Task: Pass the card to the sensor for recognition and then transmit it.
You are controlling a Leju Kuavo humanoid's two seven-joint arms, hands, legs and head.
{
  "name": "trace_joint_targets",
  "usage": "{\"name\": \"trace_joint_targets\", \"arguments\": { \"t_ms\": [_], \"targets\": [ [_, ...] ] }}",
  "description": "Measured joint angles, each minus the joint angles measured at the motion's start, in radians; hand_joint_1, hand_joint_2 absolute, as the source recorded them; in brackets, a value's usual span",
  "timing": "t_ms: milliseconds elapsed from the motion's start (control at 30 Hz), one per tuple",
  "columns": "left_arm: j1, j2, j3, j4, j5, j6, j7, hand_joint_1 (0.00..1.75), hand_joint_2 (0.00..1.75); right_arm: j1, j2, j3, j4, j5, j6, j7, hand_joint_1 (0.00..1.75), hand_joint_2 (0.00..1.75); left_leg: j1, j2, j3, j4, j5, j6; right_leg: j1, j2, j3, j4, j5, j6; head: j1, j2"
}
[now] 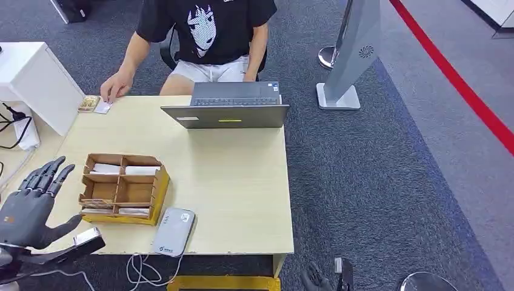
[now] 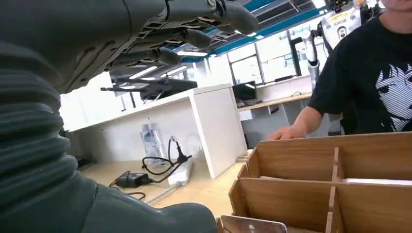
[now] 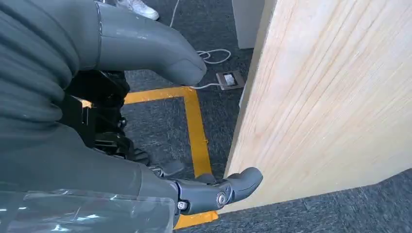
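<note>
A wooden compartment box [image 1: 159, 189] stands on the table's near left, with white cards [image 1: 106, 168] lying in its sections. Just right of it, at the front edge, lies the grey sensor pad [image 1: 174, 231]. My left hand [image 1: 30, 206] hovers left of the box, fingers spread and holding nothing. In the left wrist view my left hand [image 2: 58, 58] hangs beside the box [image 2: 301, 170], fingers well apart from the thumb. My right hand [image 1: 318, 279] hangs below the table's front edge. In the right wrist view my right hand [image 3: 73, 145] is beside the table's wooden side panel [image 3: 330, 97], gripping nothing.
A person sits at the far side, one hand [image 1: 116, 85] resting by a white card [image 1: 103, 108] and a small wooden holder [image 1: 89, 103]. A grey laptop [image 1: 227, 114] stands at the far edge. A white cabinet [image 1: 33, 82] and cables [image 1: 12, 124] are to the left.
</note>
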Motion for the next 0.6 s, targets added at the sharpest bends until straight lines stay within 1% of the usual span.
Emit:
{"name": "trace_joint_targets", "arguments": {
  "t_ms": [200,300,367,433,600],
  "targets": [
    [-0.004,0.0,0.0,0.015,0.002,-0.002,0.0,0.0,1.75,0.0,0.0,0.0,0.0,0.0,0.0,0.0,0.0,1.75,0.0,0.0,0.0,0.0,0.0,0.0,0.0,0.0,0.0,0.0,0.0,0.0,0.0,0.0],
    [-0.012,0.0,0.0,0.029,0.029,-0.035,-0.004,0.0,1.75,-0.001,0.0,0.0,0.0,0.002,0.0,0.0,0.0,1.75,0.0,0.0,0.0,0.0,0.0,0.0,0.0,0.0,0.0,0.0,0.0,0.0,0.0,0.0],
    [-0.017,0.0,0.0,0.052,0.042,-0.061,-0.004,0.0,1.75,-0.003,0.0,0.002,0.0,0.007,0.0,0.003,0.0,1.75,0.0,0.0,0.0,0.0,0.0,0.0,0.0,0.0,0.0,0.0,0.0,0.0,0.0,0.0],
    [-0.024,0.001,0.0,0.081,0.047,-0.073,-0.001,0.0,1.75,-0.003,0.0,0.002,0.0,0.009,-0.001,0.006,0.0,1.75,0.0,0.0,0.0,0.0,0.0,0.0,0.0,0.0,0.0,0.0,0.0,0.0,0.0,0.0],
    [-0.043,0.004,0.0,0.166,0.045,-0.068,0.003,0.0,1.75,-0.008,0.0,0.005,0.0,0.018,-0.002,0.009,0.0,1.75,0.0,0.0,0.0,0.0,0.0,0.0,0.0,0.0,0.0,0.0,0.0,0.0,0.0,0.0]
  ]
}}
